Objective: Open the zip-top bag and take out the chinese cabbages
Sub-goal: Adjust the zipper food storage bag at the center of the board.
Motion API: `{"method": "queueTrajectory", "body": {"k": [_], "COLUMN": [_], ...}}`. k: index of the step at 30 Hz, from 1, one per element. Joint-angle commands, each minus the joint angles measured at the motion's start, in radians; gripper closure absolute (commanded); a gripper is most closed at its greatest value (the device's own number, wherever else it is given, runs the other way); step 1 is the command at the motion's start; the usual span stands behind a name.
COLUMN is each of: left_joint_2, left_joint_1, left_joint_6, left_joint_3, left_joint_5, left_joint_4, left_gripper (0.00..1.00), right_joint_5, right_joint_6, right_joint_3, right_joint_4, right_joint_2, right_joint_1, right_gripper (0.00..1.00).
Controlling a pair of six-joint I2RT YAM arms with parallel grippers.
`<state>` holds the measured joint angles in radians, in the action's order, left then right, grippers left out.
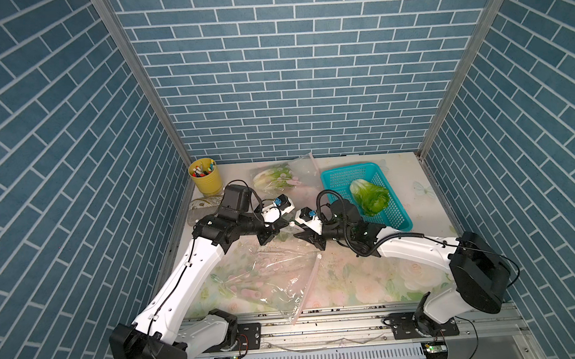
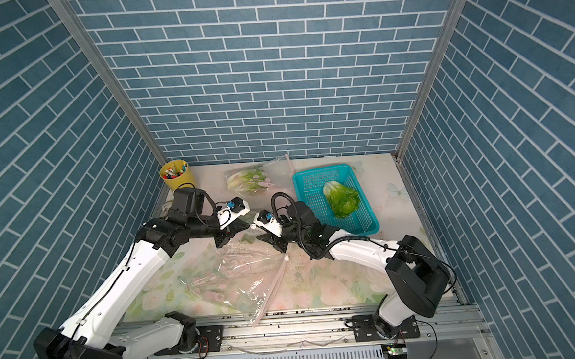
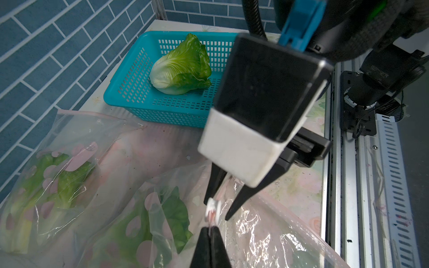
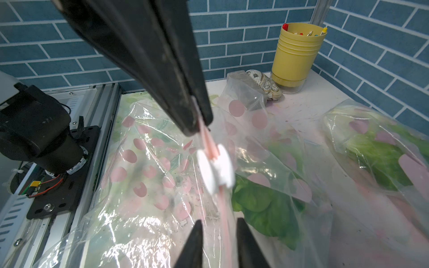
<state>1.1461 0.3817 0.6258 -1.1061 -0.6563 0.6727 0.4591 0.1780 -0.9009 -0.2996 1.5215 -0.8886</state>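
While the left tool (image 3: 210, 234) is pressed together on the pink zip strip (image 4: 206, 139) of a clear zip-top bag printed with pink ovals (image 4: 267, 162), the right tool (image 4: 219, 224) stands spread. Its black fingertips (image 4: 197, 232) sit on either side of that strip without pinching it. A small white slider (image 4: 216, 169) sits on the strip between the two tools, which meet near the middle of the floral-patterned surface (image 1: 353, 279).

One of the chinese cabbages, a leafy green head (image 4: 262, 204), lies inside this held bag and shows through the plastic in both wrist views. In both top views the arms hide most of it. A second head with a pale ribbed base (image 1: 272, 180) lies sealed in another clear bag (image 1: 299, 172) at 12 o'clock, near the back wall. The third head (image 1: 370, 194) lies bare in the teal perforated plastic basket (image 1: 334, 181) at 2 o'clock, its white base toward the back wall.

An empty, crumpled clear bag (image 1: 271, 280) lies at 6 o'clock, reaching over the front edge. A yellow ribbed cup of pens (image 1: 207, 182) stands in the 10 o'clock corner, with a patterned oval object (image 4: 264, 85) just beside it.
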Motion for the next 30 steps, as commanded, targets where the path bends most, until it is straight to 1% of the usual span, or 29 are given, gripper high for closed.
{"method": "queueTrajectory", "body": {"k": [1,4,8,10,14,16,20,23,28,30], "left_joint_2": [-0.023,-0.043,-0.082,-0.103,-0.131,-0.138,-0.152,-0.159,-0.156,-0.153], "left_joint_1": [-0.006,-0.006,-0.006,-0.005,-0.004,-0.004,-0.004,-0.004,-0.003,-0.004], "left_joint_6": [-0.01,-0.02,-0.057,-0.082,-0.103,-0.103,-0.099,-0.1,-0.1,-0.097], "left_joint_3": [0.038,0.071,0.135,0.167,0.201,0.201,0.212,0.219,0.223,0.223], "left_joint_5": [-0.022,-0.019,-0.043,-0.052,-0.055,-0.058,-0.061,-0.059,-0.062,-0.062], "left_joint_4": [-0.017,-0.034,-0.088,-0.121,-0.133,-0.121,-0.116,-0.119,-0.122,-0.123], "left_gripper": [1.0,1.0,1.0,1.0,1.0,1.0,1.0,1.0,1.0,1.0], "right_joint_5": [-0.02,-0.028,0.048,0.067,0.093,0.11,0.138,0.165,0.182,0.191], "right_joint_6": [0.012,0.045,0.072,0.066,0.045,0.032,0.013,0.012,0.012,0.013], "right_joint_3": [-0.012,0.001,-0.021,-0.032,-0.036,-0.04,-0.054,-0.062,-0.073,-0.079], "right_joint_4": [-0.008,-0.01,0.026,0.03,0.002,-0.009,-0.014,-0.004,0.008,0.015], "right_joint_2": [-0.006,-0.041,-0.066,-0.063,-0.045,-0.034,-0.021,-0.021,-0.02,-0.017], "right_joint_1": [0.003,0.005,0.004,0.004,0.004,0.002,0.002,0.002,0.001,0.002], "right_gripper": [0.55,0.51,0.53,0.58,0.74,0.77,0.76,0.72,0.7,0.67]}}
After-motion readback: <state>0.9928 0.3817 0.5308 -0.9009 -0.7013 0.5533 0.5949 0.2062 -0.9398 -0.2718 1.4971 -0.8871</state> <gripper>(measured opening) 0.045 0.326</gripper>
